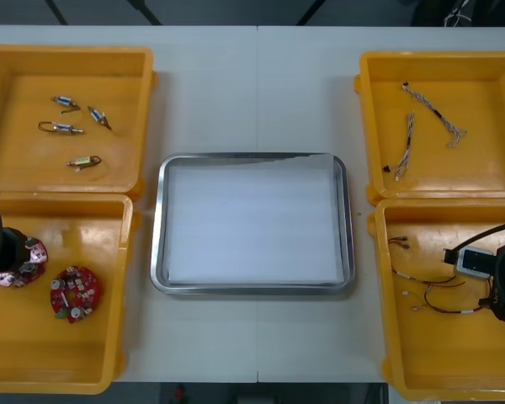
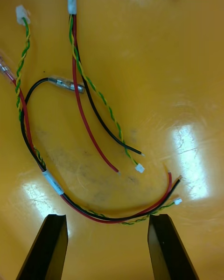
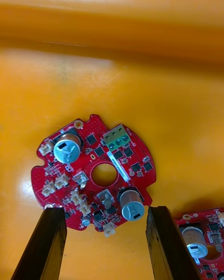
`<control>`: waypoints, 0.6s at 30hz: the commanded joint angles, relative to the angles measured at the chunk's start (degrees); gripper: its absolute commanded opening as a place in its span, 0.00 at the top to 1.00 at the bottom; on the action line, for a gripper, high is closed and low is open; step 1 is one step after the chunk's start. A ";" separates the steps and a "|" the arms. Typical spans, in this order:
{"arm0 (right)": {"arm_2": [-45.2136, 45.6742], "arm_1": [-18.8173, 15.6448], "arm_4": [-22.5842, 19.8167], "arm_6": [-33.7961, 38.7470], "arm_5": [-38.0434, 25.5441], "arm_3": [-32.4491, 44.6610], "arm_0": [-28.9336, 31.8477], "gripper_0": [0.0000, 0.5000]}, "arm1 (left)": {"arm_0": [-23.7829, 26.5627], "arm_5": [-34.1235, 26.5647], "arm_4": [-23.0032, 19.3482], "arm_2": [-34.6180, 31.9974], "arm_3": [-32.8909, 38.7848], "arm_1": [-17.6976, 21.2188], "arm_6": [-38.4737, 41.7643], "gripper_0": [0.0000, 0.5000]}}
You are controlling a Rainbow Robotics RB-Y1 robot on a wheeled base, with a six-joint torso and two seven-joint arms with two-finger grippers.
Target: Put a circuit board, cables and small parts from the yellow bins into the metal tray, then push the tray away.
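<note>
- Across the light table (image 1: 257, 93) stood four yellow bins, two at each side, with a tray between them
- At the far left corner, the far-left yellow bin (image 1: 147, 126) held four small metal parts (image 1: 63, 128), lying apart
- Nearer the robot, the near-left yellow bin (image 1: 126, 286) held two round red boards; the left gripper (image 3: 105, 212) hung over the first circuit board (image 3: 93, 177), fingers spread, one at each side of its edge, and I could not tell whether they touched it
- Just beside it lay the second circuit board (image 1: 74, 293)
- At the middle sat the metal tray (image 1: 156, 227), white inside
- Beyond it, the far-right yellow bin (image 1: 366, 126) held two twisted blue and white cables (image 1: 433, 114)
- Last, the near-right yellow bin (image 1: 384, 320) held red, black and green-yellow cables (image 2: 73, 42); the right gripper (image 2: 107, 219) hovered over them, fingers apart, a cable loop curving between the tips
</note>
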State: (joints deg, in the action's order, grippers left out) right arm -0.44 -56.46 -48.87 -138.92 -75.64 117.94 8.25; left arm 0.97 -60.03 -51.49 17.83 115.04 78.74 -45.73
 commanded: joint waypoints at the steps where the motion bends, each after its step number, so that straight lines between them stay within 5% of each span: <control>1: -2.54 -0.58 -0.70 1.11 2.70 -1.31 2.03 0.00 | 2.10 0.88 1.83 3.18 -0.08 -1.57 1.17 0.00; 18: -5.44 0.21 1.94 1.46 5.24 -2.28 3.44 0.00 | 2.72 2.64 7.11 6.26 -0.25 -2.80 3.80 0.00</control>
State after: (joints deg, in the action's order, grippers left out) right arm -4.37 -56.46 -47.56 -138.92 -71.16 115.67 10.29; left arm 2.20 -58.06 -46.49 22.94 114.86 76.87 -45.60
